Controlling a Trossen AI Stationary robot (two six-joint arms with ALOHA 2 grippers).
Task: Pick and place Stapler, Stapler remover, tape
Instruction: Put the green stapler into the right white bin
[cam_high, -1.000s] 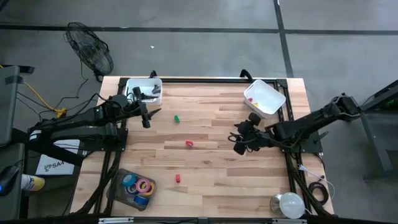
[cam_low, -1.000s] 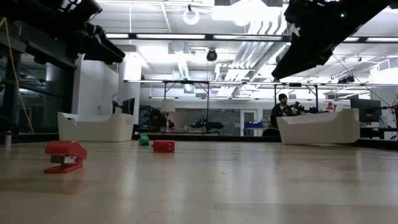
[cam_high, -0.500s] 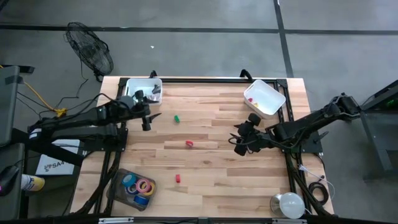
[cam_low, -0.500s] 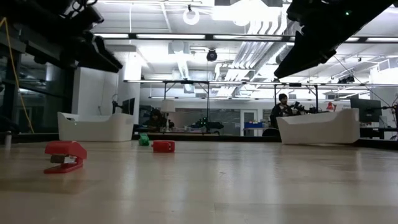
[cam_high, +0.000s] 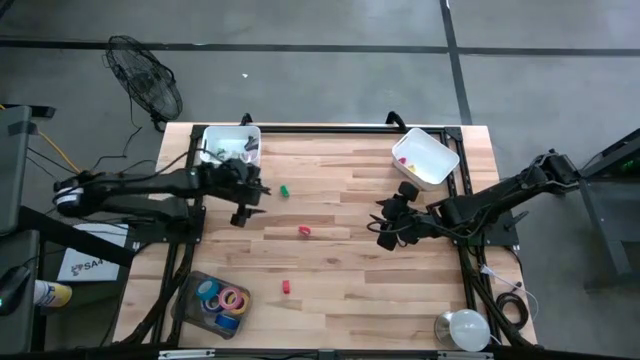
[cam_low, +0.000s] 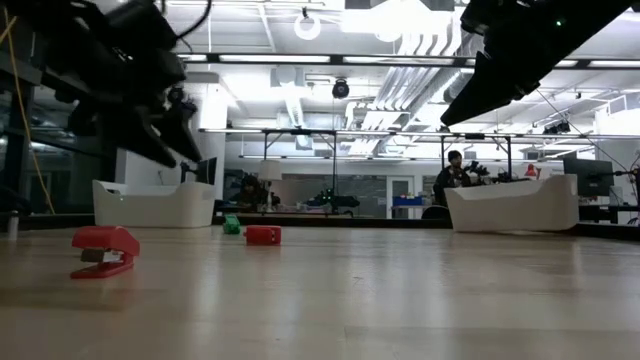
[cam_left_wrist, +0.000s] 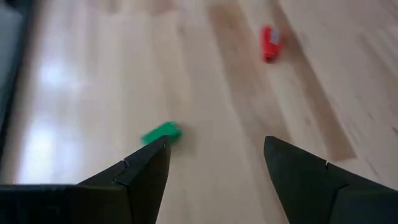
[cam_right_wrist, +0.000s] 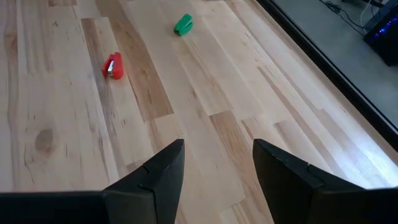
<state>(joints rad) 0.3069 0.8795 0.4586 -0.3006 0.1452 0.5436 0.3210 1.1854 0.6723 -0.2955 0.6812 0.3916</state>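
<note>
A light wooden table (cam_high: 340, 260) carries scattered office items. A green stapler (cam_high: 284, 190) lies near the far left, a red stapler (cam_high: 305, 231) sits at the centre and a second red stapler (cam_high: 285, 287) rests nearer the front edge. Two white bins stand at the far corners, the left bin (cam_high: 214, 135) and the right bin (cam_high: 436, 155). A clear tray (cam_high: 192, 293) at the front left holds tape rolls (cam_high: 222, 300).

Tape rolls (cam_high: 222, 298) inside tray (cam_high: 192, 287)
</note>
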